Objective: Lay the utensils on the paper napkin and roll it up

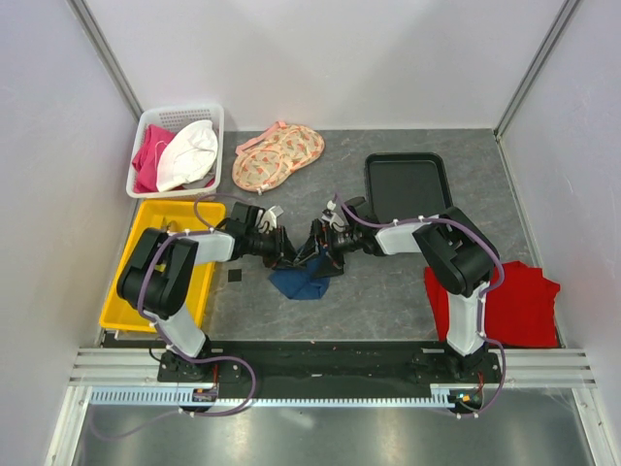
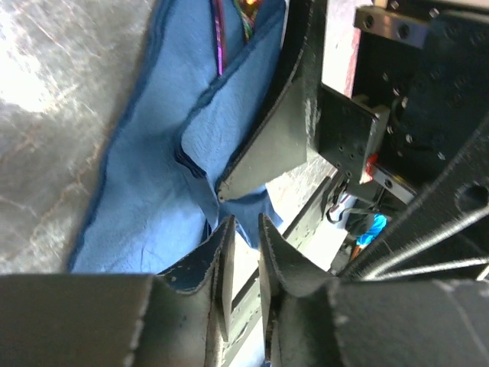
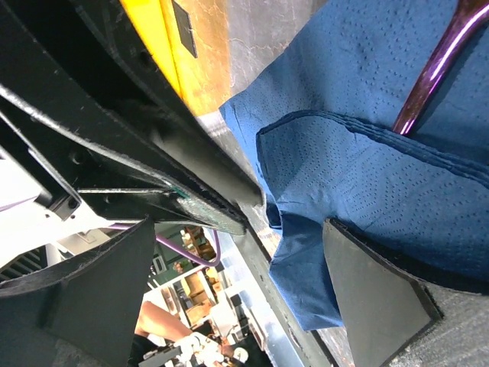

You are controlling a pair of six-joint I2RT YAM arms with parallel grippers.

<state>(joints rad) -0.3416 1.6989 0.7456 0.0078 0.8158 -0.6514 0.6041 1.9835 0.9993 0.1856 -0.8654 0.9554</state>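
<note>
**Both grippers meet at the folded blue napkin**

The paper napkin [image 1: 303,282] lies bunched and folded over on the grey table [image 1: 388,296], with both wrists leaning in over its far edge.

The left gripper [image 2: 244,225] sits at the napkin's edge. Its jaws are parted by only a narrow slit, and nothing shows inside that slit. The right gripper [image 3: 243,228] stands with its jaws spread wide. A loose fold of the napkin hangs between them, and neither finger pinches it.

Of the utensils [image 3: 432,65], only a glossy purple handle and a gold-green one show, slipped under a fold of the napkin. Both wrist views catch the purple one, but the top view shows only blue paper there. The right wrist view also shows the napkin's dotted embossing.

Only the top view shows all that surrounds the napkin:
- A yellow bin [image 1: 206,283] lies to its left.
- A white basket [image 1: 146,124] of cloths and a peach floral fabric [image 1: 278,157] lie beyond it.
- A black tray [image 1: 406,184] lies beyond it to the right.
- A red cloth [image 1: 524,303] lies well off to its right.
- A small dark square [image 1: 234,277] lies just left of the napkin, too small to read.
</note>
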